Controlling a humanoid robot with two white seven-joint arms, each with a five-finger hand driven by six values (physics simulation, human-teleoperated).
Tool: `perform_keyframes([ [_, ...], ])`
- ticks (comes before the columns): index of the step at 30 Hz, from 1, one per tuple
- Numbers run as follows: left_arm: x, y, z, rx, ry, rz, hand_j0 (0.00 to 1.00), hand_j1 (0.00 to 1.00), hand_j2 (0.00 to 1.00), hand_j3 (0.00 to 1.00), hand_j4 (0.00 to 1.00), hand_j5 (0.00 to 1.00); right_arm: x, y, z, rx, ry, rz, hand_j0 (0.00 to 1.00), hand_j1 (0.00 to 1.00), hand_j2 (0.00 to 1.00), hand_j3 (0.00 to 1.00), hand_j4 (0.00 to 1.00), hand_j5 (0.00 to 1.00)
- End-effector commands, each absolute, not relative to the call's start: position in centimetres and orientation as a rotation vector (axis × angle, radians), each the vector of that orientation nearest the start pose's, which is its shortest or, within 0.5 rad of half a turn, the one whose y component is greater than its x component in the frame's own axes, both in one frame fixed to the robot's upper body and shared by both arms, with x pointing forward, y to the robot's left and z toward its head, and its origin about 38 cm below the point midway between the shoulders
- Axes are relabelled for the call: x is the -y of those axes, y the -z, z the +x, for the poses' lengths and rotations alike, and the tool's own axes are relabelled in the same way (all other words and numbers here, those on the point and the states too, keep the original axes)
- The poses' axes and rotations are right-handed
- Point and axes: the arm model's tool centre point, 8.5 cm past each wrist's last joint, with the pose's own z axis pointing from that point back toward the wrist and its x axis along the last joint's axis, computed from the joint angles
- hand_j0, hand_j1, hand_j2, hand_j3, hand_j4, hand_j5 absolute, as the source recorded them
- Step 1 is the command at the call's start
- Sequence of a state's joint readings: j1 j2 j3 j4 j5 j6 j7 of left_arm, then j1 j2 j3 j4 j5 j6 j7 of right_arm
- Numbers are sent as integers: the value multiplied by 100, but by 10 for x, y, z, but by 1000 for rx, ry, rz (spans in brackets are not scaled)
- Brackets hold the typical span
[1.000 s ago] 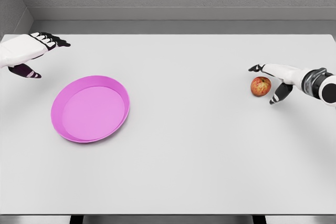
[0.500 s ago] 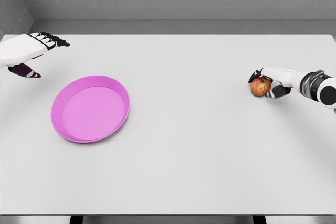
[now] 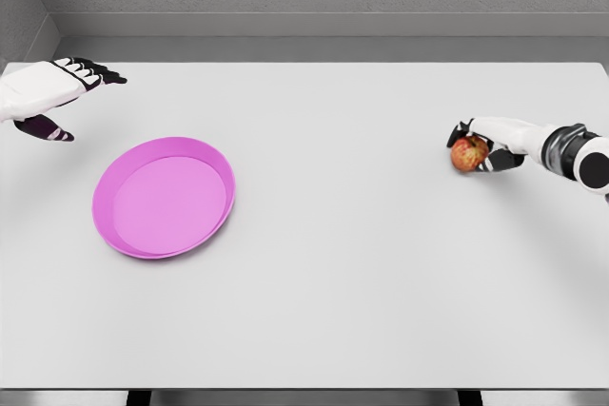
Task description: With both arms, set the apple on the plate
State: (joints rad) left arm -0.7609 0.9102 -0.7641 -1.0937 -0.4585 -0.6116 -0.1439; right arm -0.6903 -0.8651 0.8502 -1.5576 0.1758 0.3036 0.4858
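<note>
Between the right hand point(image 3: 487, 145), closed around the apple point(image 3: 467, 154) near the table's point(image 3: 381, 282) right edge, and the pink plate point(image 3: 164, 197) toward the left edge, nothing stands. The left hand point(image 3: 48, 97) hovers, seemingly clear, by the far-left corner.

You see a matt, smooth white table point(image 3: 362, 282). The pink plate point(image 3: 124, 235) looks like smooth plastic. The apple point(image 3: 465, 154) has a faintly glossy skin.

red apple point(image 3: 467, 154) at table's right; pink plate point(image 3: 164, 197) upright, left.
</note>
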Motion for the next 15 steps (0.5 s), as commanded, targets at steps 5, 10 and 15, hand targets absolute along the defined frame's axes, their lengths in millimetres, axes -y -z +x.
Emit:
perform_keyframes([
  [5, -411, -214, 468, 1373, 1826, 708, 100, 100, 100, 100, 100, 100, 308, -191, 443, 988, -1514, -486, 51, 51, 51, 51, 51, 51],
  [10, -412, -214, 468, 1372, 1826, 710, 100, 100, 100, 100, 100, 100, 289, -202, 438, 1044, -1551, -469, 50, 50, 50, 50, 50, 50],
  [15, -412, -214, 468, 1370, 1827, 709, 100, 100, 100, 100, 100, 100, 267, -211, 428, 1109, -1600, -438, 50, 50, 50, 50, 50, 50],
])
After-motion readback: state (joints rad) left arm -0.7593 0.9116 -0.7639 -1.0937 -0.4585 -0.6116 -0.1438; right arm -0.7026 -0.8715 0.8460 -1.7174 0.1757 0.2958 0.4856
